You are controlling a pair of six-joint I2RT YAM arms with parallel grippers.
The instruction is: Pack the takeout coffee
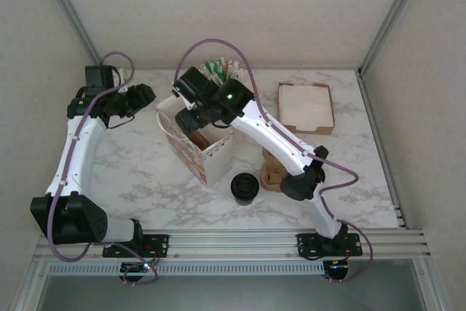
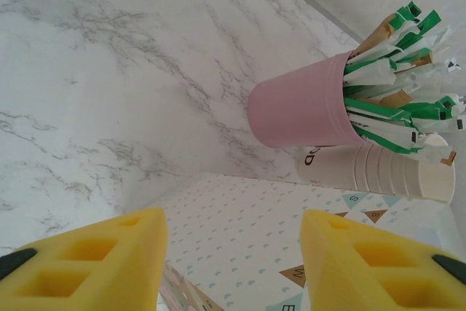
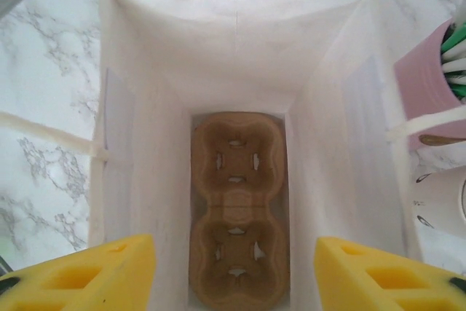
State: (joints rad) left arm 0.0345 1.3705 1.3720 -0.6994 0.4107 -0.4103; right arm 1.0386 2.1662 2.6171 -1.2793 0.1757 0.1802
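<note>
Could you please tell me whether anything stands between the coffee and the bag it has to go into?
Yes: the right gripper hovers open over the mouth of the bag, blocking the way in. The coffee stands beside the bag, with nothing between them. The carrier at the bottom is empty.

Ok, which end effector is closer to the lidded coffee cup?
Right. The right end effector hangs over the open paper bag, just behind-left of the lidded coffee cup; the left end effector sits farther away, beyond the bag's left side.
</note>
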